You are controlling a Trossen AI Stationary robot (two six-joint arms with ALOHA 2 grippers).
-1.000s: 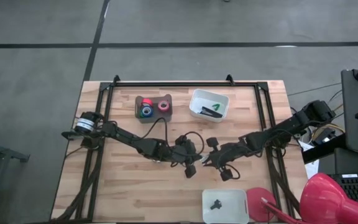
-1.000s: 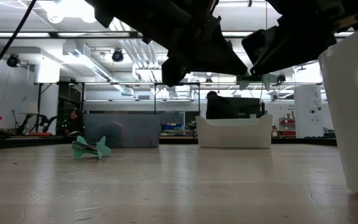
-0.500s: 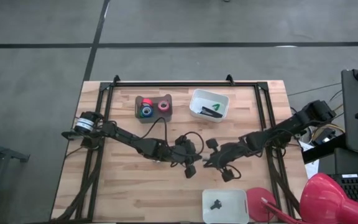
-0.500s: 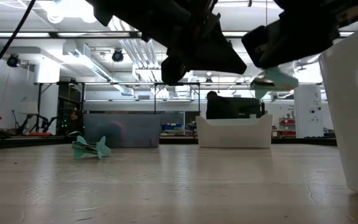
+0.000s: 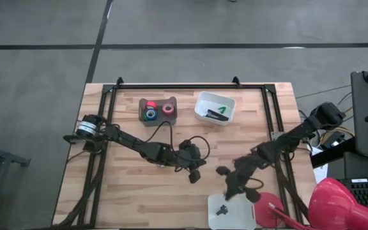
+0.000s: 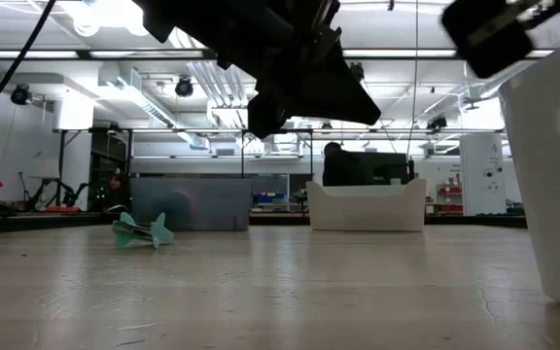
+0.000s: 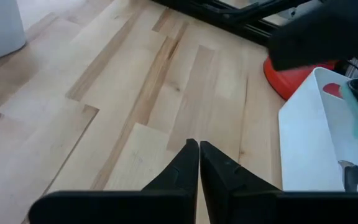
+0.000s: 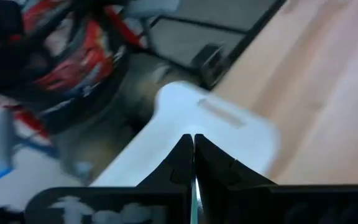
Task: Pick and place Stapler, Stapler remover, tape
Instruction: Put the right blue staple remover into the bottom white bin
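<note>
Our right gripper hangs at the near white bin's rim, fingers pressed together; our left gripper, likewise closed but empty, waits beside it

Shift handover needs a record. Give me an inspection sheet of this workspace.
Surface: pale wooden plank table.
Job's things: coloured tape rolls in a brown tray; black stapler and a green piece in the far white bin; teal clawed staple remover lying on the table.
Clutter: small black object in the near white bin.
Grippers: left gripper mid-table, fingers shut, empty; right gripper by the near bin's rim, fingers shut.
Cables: black cable loops along the left arm.
Surroundings: red rounded object past the table's corner.
</note>
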